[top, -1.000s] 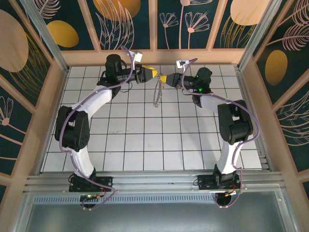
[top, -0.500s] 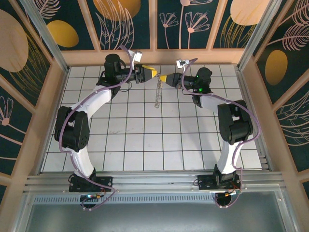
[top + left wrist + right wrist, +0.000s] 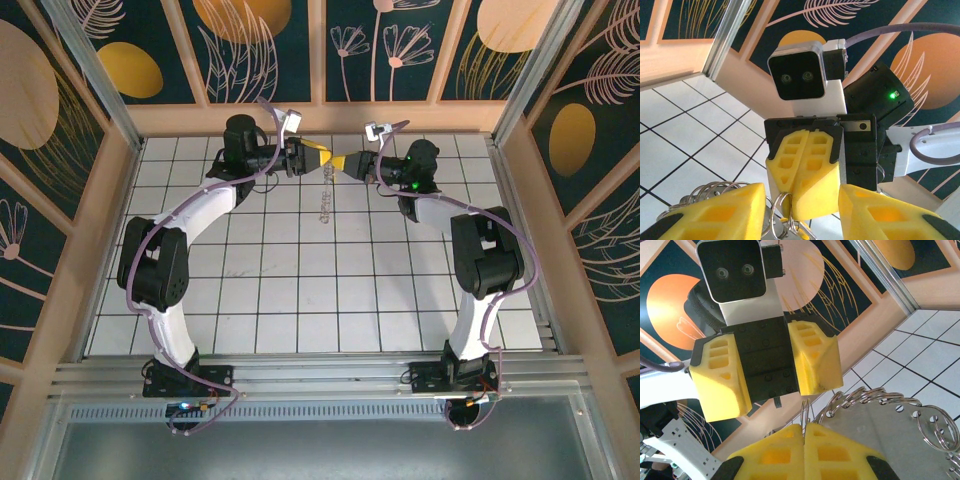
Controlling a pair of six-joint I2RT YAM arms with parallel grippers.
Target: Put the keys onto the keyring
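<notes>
Over the far middle of the table [image 3: 300, 290], the right claw [image 3: 341, 163] is pinched together on the keyring [image 3: 326, 198], which dangles just below it. The left claw [image 3: 323, 160] meets it nose to nose, fingers apart on either side of the right claw's tip.

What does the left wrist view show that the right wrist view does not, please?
Left wrist, not right wrist: the right hand seen head-on, fingers shut, with a green light on the arm behind it. Right wrist, not left wrist: the left hand seen head-on, fingers apart, and the keyring as a long, bumpy arc. Both: the keyring, seemingly pinched at the right hand's tips, the tiled table and the patterned wall.
</notes>
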